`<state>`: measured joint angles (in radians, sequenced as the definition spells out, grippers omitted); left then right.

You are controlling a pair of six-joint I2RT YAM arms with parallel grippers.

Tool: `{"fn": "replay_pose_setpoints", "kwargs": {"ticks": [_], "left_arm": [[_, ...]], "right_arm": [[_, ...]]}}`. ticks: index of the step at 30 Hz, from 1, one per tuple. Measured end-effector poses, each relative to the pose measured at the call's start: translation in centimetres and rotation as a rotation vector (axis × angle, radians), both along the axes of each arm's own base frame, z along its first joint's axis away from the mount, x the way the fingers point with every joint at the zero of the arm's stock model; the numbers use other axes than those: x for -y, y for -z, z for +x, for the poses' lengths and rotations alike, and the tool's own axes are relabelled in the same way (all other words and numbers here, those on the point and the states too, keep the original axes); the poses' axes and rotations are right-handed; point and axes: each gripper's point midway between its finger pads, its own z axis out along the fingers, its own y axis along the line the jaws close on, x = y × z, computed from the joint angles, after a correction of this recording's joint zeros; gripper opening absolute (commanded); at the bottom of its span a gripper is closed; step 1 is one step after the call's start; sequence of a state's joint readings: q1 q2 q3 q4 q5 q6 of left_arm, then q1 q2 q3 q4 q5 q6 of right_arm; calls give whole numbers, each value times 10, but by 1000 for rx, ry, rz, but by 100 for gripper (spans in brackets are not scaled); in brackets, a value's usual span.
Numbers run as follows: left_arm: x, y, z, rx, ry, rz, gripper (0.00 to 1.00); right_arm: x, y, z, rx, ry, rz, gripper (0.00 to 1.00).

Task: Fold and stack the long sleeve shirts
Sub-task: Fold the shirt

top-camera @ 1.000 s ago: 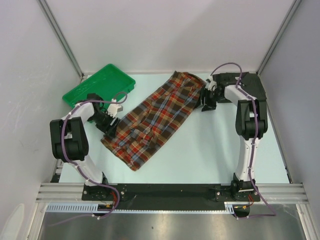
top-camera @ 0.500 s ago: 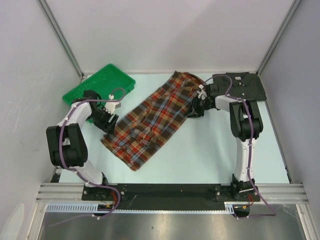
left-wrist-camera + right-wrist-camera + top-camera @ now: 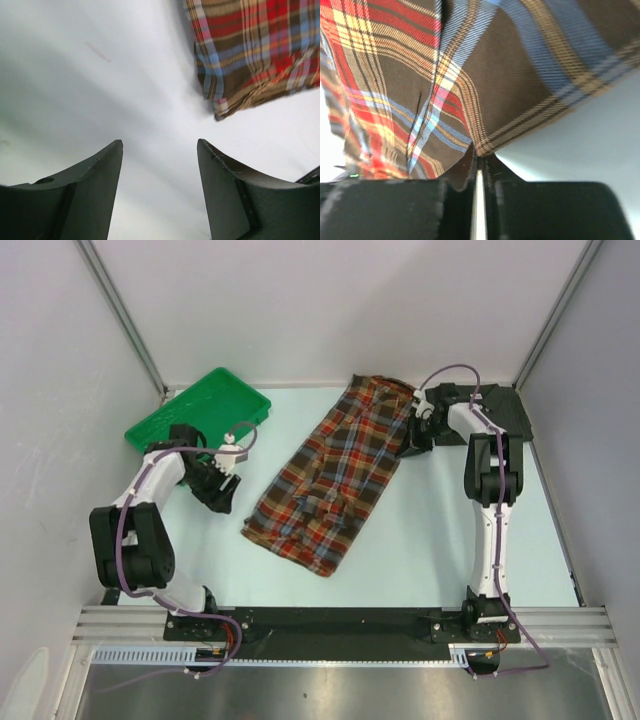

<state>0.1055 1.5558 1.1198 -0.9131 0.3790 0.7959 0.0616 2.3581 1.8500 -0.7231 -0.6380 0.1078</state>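
Pinching the far right edge of the plaid shirt [image 3: 335, 475], the right gripper [image 3: 479, 162] has its jaws clamped on the cloth, probably to drag the shirt straighter on the table. The shirt lies slantwise across the middle of the tabletop [image 3: 440, 540]. The left gripper [image 3: 160, 150] hangs with jaws apart, holding nothing, just beside the shirt's near left corner.
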Motion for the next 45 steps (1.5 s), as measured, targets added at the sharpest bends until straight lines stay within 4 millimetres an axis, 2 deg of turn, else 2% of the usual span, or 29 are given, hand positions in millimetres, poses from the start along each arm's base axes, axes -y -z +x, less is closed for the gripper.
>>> {"fn": "replay_pose_setpoints", "kwargs": {"ticks": [3, 5, 7, 9, 12, 15, 17, 20, 21, 22, 25, 28, 32, 33, 34, 35, 36, 38, 41, 45], "left_arm": [[18, 6, -10, -28, 61, -21, 66], [35, 8, -15, -41, 108, -41, 65], [52, 11, -18, -62, 133, -73, 63], [69, 17, -17, -89, 128, -119, 62], [81, 30, -12, -153, 71, -169, 58], [86, 43, 6, -204, -10, -189, 53], [89, 49, 25, -206, -49, -196, 44], [91, 55, 36, -211, -65, -201, 30], [91, 57, 34, -222, -63, -200, 25], [91, 59, 30, -237, -59, -197, 15], [95, 65, 12, -281, -43, -208, 0], [105, 66, -22, -322, 7, -232, 0], [126, 68, -79, -394, 150, -216, 0], [133, 68, -95, -413, 203, -205, 4], [138, 68, -109, -433, 254, -193, 13], [142, 68, -122, -452, 300, -179, 24], [145, 69, -131, -466, 337, -168, 41], [147, 66, -143, -501, 357, -165, 49], [143, 60, -148, -541, 346, -173, 51], [127, 58, -138, -550, 288, -184, 51]], "right_arm": [[8, -3, 10, 31, -48, -36, 55], [11, -9, 2, 34, -71, -42, 60], [18, -13, -10, 31, -77, -48, 61], [31, -13, -36, -16, -58, -43, 60], [48, -12, -68, -96, -7, -13, 58], [57, -10, -81, -132, 30, 8, 56], [54, -9, -86, -151, 39, 33, 56], [48, -10, -92, -171, 44, 62, 56], [47, -10, -93, -175, 47, 70, 56], [46, -10, -94, -177, 49, 75, 56], [44, -10, -95, -176, 52, 87, 55], [45, -9, -96, -174, 58, 99, 53], [46, -8, -96, -177, 73, 119, 51], [46, -8, -96, -177, 76, 122, 50], [46, -8, -96, -177, 78, 122, 50], [46, -8, -95, -177, 79, 123, 50], [46, -8, -95, -177, 80, 123, 50], [44, -8, -94, -178, 81, 123, 49], [40, -8, -88, -171, 75, 123, 49], [29, -9, -69, -117, 43, 113, 49]]}}
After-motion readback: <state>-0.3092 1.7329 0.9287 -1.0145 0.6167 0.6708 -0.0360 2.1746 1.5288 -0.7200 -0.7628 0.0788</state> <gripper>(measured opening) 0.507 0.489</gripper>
